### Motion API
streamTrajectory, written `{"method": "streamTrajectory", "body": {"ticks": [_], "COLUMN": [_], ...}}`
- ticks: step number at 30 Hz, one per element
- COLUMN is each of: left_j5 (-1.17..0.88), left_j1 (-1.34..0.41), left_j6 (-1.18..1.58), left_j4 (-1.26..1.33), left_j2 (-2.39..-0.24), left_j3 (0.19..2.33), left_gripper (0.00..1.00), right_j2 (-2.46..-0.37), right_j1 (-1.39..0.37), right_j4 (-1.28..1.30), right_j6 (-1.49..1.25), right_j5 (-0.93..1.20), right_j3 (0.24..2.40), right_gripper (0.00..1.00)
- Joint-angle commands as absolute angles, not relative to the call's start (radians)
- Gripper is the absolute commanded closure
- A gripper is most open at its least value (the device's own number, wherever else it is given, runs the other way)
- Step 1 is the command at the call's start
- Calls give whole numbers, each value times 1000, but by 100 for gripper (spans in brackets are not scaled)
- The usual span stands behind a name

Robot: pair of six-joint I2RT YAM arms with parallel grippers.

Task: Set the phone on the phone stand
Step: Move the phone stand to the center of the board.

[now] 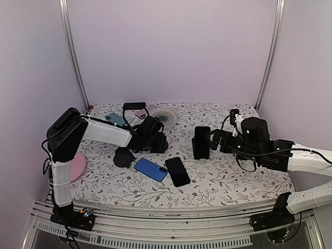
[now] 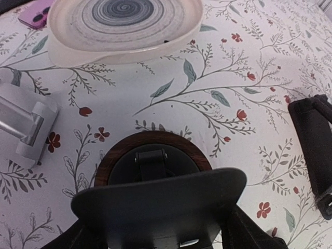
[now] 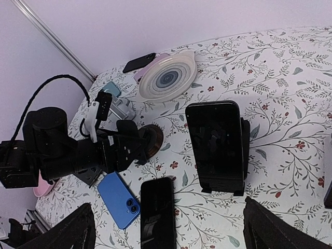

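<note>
A phone stand with a round wood-rimmed base (image 2: pixel 111 155) and a black back plate (image 2: pixel 161 199) stands left of centre. My left gripper (image 2: pixel 155 231) has its fingers against both sides of that plate, also seen from the right wrist (image 3: pixel 124 148) and from above (image 1: pixel 154 141). A black phone (image 1: pixel 177 171) and a blue phone (image 1: pixel 150 169) lie flat near the front. Another black phone (image 3: pixel 215 140) leans on a black stand (image 1: pixel 201 141). My right gripper (image 3: pixel 171 233) is open just to the right of it, with nothing between its fingers.
At the back are a white spiral plate (image 1: pixel 165 115), a pink phone (image 1: pixel 142 110), a dark phone (image 1: pixel 134 105) and a teal phone (image 1: pixel 115 119). A silver stand (image 2: pixel 28 124) lies left of the gripper. A pink disc (image 1: pixel 78 165) sits at the left edge, and a dark object (image 1: pixel 123 156) under my left arm.
</note>
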State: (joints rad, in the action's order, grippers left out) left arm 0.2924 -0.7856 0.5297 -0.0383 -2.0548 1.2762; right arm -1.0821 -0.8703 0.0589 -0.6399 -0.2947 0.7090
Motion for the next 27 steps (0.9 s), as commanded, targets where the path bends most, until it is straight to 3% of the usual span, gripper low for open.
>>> {"method": "streamTrajectory", "body": {"ticks": [1, 27], "left_j5": [305, 376], "left_j1": [-851, -939], "left_j6": [638, 799], "left_j4": [-71, -74], "left_j2": [-2037, -2004], "left_j3": [1259, 1215], "left_gripper": [41, 40], "right_j2": [-1089, -1159], "right_j1": [-874, -907], "right_j4": [34, 17], "right_j6": [-642, -641], "right_j5": [-276, -233], "right_j3": [712, 724], "right_gripper": [1, 1]}}
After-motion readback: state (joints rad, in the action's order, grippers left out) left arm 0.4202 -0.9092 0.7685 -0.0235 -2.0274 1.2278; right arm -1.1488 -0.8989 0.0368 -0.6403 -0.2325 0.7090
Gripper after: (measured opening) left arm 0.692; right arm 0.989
